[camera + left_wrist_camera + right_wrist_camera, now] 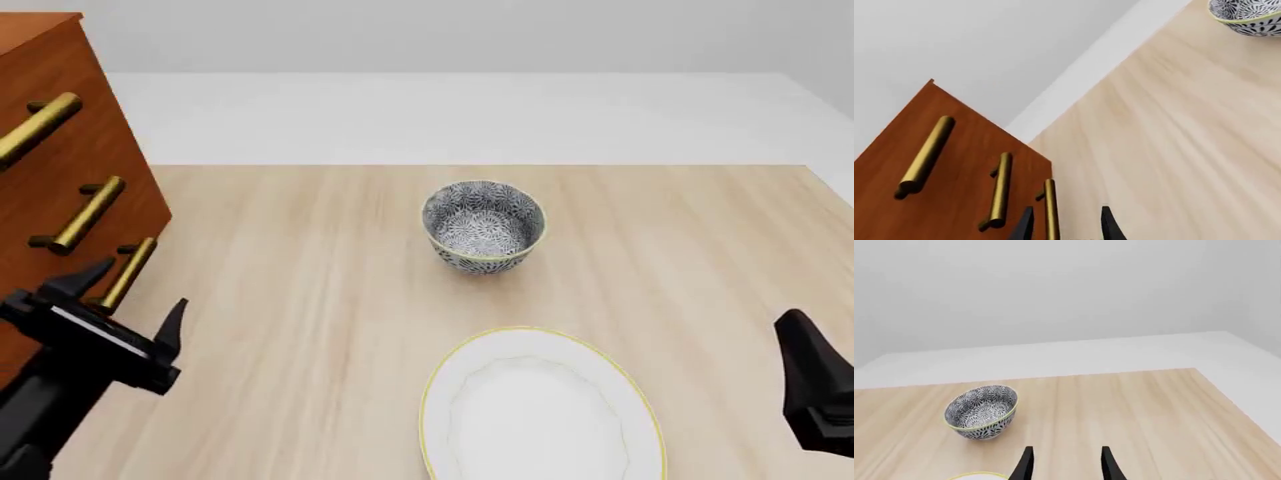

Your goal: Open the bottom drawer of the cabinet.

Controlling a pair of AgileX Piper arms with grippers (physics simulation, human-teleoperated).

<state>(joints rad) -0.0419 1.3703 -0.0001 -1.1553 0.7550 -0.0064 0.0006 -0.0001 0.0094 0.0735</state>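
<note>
Table (334, 300): pale wood, white floor and wall beyond.
Cabinet (60, 150): reddish-brown, at the table's left edge; three brass bar handles, all fronts flush.
Bottom drawer (94, 300): lowest front, closed; its handle (130, 272) sat between the left gripper's fingers.
Plate (541, 410): white, yellow-rimmed, bare, near edge.
Bowl (483, 225): patterned, nothing inside, beyond the plate.
Left gripper (127, 295): jaws apart, straddling the handle.
Right gripper (1066, 465): jaws apart, holding nothing, at the right.
</note>
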